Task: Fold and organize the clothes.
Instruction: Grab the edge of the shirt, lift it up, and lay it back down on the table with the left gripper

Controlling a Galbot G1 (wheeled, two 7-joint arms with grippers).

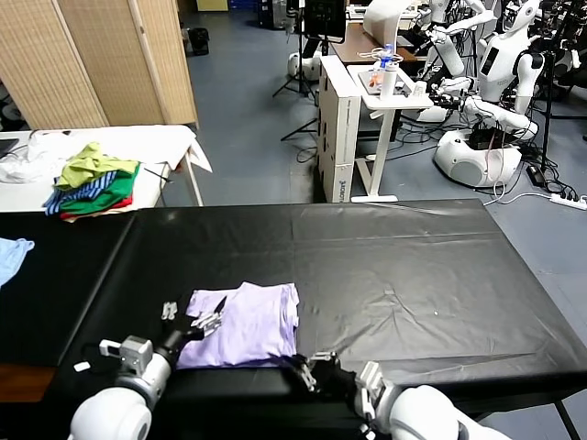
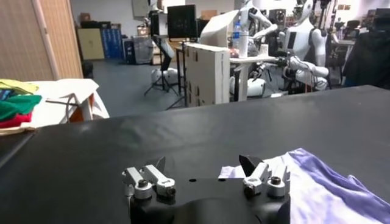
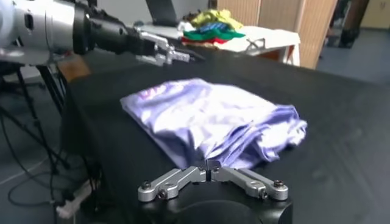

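The pale lavender T-shirt (image 1: 246,325) lies folded near the front edge of the black table (image 1: 394,275); its purple print (image 3: 149,93) shows at one end. My left gripper (image 1: 195,312) hovers open at the shirt's left edge, with nothing between its fingers (image 2: 248,163). The left wrist view shows the shirt (image 2: 329,189) beside that gripper (image 2: 206,163). My right gripper (image 1: 307,367) is at the shirt's near right corner. In the right wrist view its jaws (image 3: 207,165) are shut on the crumpled hem of the shirt (image 3: 207,115). The left gripper (image 3: 177,56) shows beyond the shirt.
A pile of green, striped and red clothes (image 1: 92,183) sits on a white table at the back left. A light blue garment (image 1: 11,257) lies at the far left edge. A white desk (image 1: 367,119) and other robots (image 1: 486,101) stand behind the table.
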